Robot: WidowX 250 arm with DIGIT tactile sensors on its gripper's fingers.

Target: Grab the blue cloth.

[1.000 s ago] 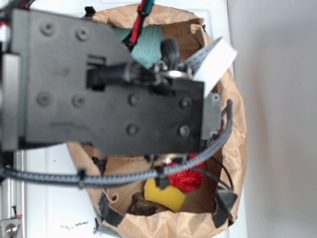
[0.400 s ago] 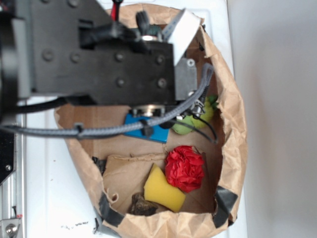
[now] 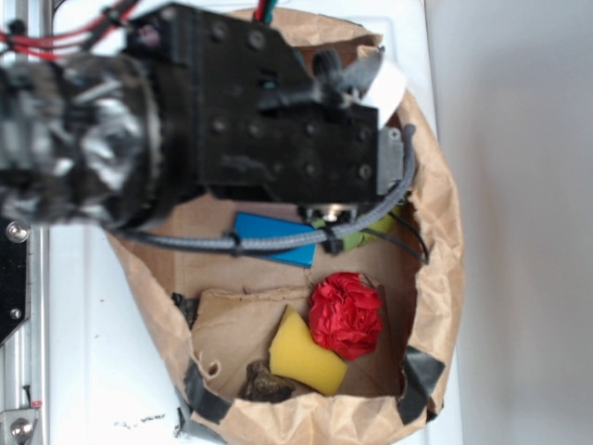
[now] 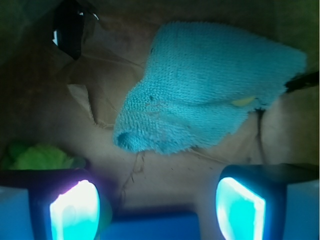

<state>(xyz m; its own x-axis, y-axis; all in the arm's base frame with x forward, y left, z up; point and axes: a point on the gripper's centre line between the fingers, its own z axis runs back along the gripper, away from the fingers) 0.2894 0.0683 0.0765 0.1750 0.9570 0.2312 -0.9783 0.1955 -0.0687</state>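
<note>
in the wrist view a green thing [image 4: 37, 156] lies at the left, and the claw [image 4: 157, 206] hangs with its fingers apart and empty. the blue cloth [image 4: 205, 87] lies farther, to the right, on the bag floor [image 4: 65, 115]. risk: closing too near catches the blue block [image 4: 152, 226] instead.

The matte black, boxy plastic arm body [image 3: 278, 120] carries rows of recessed round screws. A grey braided cable [image 3: 278, 239] loops beneath it, cinched with black zip ties. Red wires [image 3: 56, 39] run at the upper left.
</note>
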